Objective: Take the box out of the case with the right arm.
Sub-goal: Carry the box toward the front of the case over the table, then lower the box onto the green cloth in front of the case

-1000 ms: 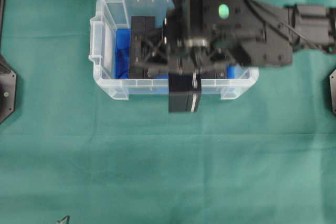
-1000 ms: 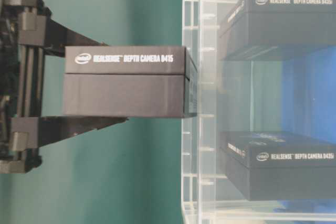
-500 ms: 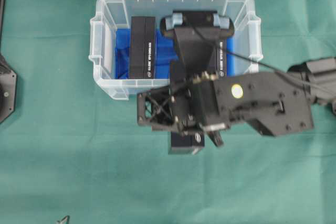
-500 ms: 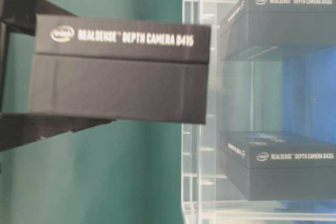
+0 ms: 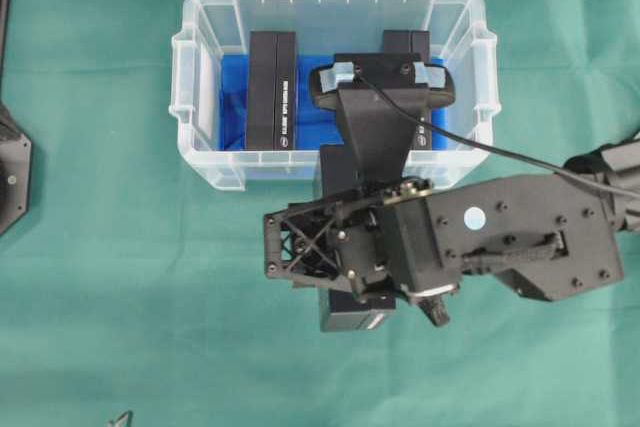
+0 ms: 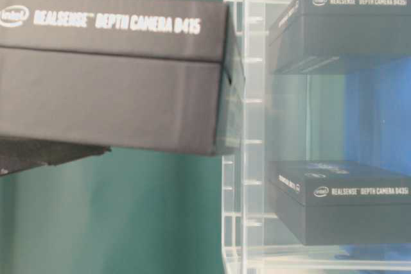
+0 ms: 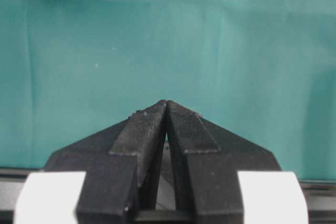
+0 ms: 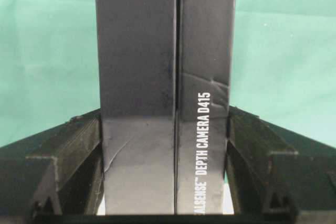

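My right gripper [image 5: 340, 247] is shut on a black box [image 5: 352, 319] marked as a depth camera. In the right wrist view the box [image 8: 163, 77] stands lengthwise between the two black fingers [image 8: 73, 145], which press on its sides. The box hangs outside the clear case [image 5: 205, 97], over the green cloth just in front of the case's near wall. At table level the box [image 6: 115, 68] fills the left side, its end close to the case wall [image 6: 234, 158]. My left gripper [image 7: 166, 104] is shut on nothing, over bare cloth.
Two more black boxes stay in the case on the blue lining [image 5: 232, 97]: one at the left [image 5: 271, 92], one at the right [image 5: 405, 43] partly under my arm. Both boxes, the upper [image 6: 340, 30] and the lower [image 6: 340, 203], show through the case wall. Green cloth [image 5: 150, 297] surrounds the case.
My right arm has pulled back from above the case toward the front of the table, carrying the box out over the near wall. The box looms larger at table level.
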Controlling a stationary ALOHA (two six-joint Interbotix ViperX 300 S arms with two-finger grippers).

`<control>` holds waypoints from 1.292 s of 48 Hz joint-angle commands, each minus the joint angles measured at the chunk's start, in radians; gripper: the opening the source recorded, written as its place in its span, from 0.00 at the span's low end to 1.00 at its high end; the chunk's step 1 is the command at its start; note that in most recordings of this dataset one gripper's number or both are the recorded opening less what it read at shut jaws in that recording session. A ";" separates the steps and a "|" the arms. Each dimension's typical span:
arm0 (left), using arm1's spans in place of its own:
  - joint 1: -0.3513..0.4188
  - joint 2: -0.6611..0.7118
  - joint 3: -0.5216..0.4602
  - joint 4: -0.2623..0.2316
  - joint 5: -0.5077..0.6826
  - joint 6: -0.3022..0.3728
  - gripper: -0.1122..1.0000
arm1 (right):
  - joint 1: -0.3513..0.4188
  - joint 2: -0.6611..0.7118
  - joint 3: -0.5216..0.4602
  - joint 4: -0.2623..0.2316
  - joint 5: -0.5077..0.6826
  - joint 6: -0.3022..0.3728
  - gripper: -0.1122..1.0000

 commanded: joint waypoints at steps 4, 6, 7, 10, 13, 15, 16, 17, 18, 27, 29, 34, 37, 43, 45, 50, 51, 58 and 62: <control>0.003 0.002 -0.018 0.003 -0.003 0.000 0.12 | 0.000 -0.035 -0.028 -0.005 0.002 0.002 0.69; 0.003 0.002 -0.018 0.003 -0.003 0.000 0.12 | 0.000 -0.032 -0.029 -0.005 0.002 0.002 0.69; 0.005 0.002 -0.018 0.003 -0.003 0.000 0.12 | 0.000 -0.031 -0.029 -0.005 0.002 0.002 0.69; 0.003 0.000 -0.017 0.003 -0.003 0.000 0.12 | 0.002 -0.020 -0.029 0.000 -0.002 0.003 0.69; 0.003 0.002 -0.018 0.003 -0.003 0.000 0.12 | 0.002 -0.006 -0.029 0.002 -0.002 0.003 0.69; 0.003 0.000 -0.018 0.003 -0.003 0.000 0.12 | 0.002 0.003 -0.028 0.002 -0.002 0.003 0.69; 0.005 0.002 -0.018 0.003 -0.002 0.000 0.12 | 0.000 0.008 -0.025 0.002 -0.002 0.003 0.69; 0.003 0.002 -0.017 0.003 -0.003 0.000 0.12 | 0.002 0.011 -0.023 0.002 -0.002 0.003 0.69; 0.005 0.002 -0.017 0.003 -0.003 0.000 0.12 | 0.002 0.015 -0.018 0.002 -0.002 0.003 0.69; 0.003 0.002 -0.017 0.005 -0.003 0.000 0.12 | 0.005 0.048 0.054 0.017 -0.046 0.003 0.69; 0.003 0.002 -0.017 0.003 -0.003 0.000 0.12 | 0.005 0.049 0.075 0.018 -0.072 0.003 0.69; 0.003 0.002 -0.017 0.005 -0.003 0.000 0.12 | 0.005 0.052 0.141 0.023 -0.167 0.005 0.69; 0.005 0.002 -0.017 0.003 -0.002 0.000 0.12 | 0.005 0.052 0.198 0.028 -0.242 0.009 0.69; 0.003 0.002 -0.017 0.003 -0.003 0.000 0.12 | 0.006 0.051 0.299 0.054 -0.364 0.046 0.69; 0.003 0.002 -0.017 0.003 -0.003 0.000 0.12 | 0.008 0.051 0.325 0.057 -0.394 0.054 0.69; 0.003 0.002 -0.017 0.005 -0.003 0.000 0.12 | 0.012 0.051 0.373 0.063 -0.457 0.063 0.69; 0.003 0.002 -0.017 0.003 -0.003 0.000 0.12 | 0.014 0.051 0.379 0.063 -0.466 0.063 0.69; 0.003 0.003 -0.015 0.003 -0.003 0.000 0.12 | 0.014 0.052 0.403 0.063 -0.494 0.066 0.69; 0.005 0.003 -0.014 0.003 -0.003 0.000 0.12 | 0.014 0.051 0.407 0.063 -0.494 0.066 0.69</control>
